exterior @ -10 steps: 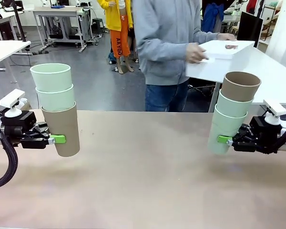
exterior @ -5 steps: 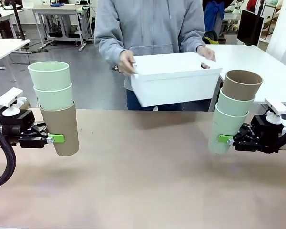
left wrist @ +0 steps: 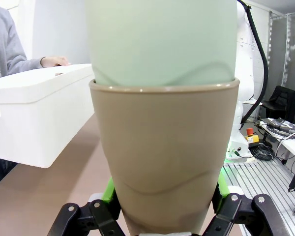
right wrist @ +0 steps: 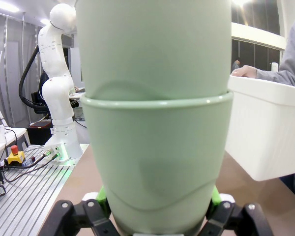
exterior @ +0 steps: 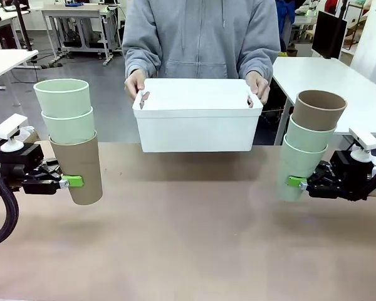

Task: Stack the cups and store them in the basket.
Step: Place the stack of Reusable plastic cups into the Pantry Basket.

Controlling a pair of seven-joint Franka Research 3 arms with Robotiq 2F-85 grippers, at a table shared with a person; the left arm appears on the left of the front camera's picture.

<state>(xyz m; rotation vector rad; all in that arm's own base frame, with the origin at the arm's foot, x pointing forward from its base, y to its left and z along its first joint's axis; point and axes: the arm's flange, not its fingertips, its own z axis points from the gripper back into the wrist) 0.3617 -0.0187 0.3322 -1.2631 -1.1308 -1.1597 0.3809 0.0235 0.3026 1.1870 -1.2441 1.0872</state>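
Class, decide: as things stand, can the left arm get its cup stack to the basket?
Probably yes. Nothing stands between the left gripper, shut on its cup stack, and the basket the person holds across the table; it must clear the rim.

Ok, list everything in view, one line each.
Left stack: three cups, tan at the bottom with two mint nested in it, held over the table's left.
Right stack: three cups, two mint below and tan on top, held over the table's right.
Basket: one, white, held over the table's far edge, middle.
Table: one, tan.
Side table: one, white, behind at right.
Person: one, grey hoodie, far side.
Hands: two, on the basket's ends.
Left gripper: black, green pads, shut on left stack.
Right gripper: same, shut on right stack.
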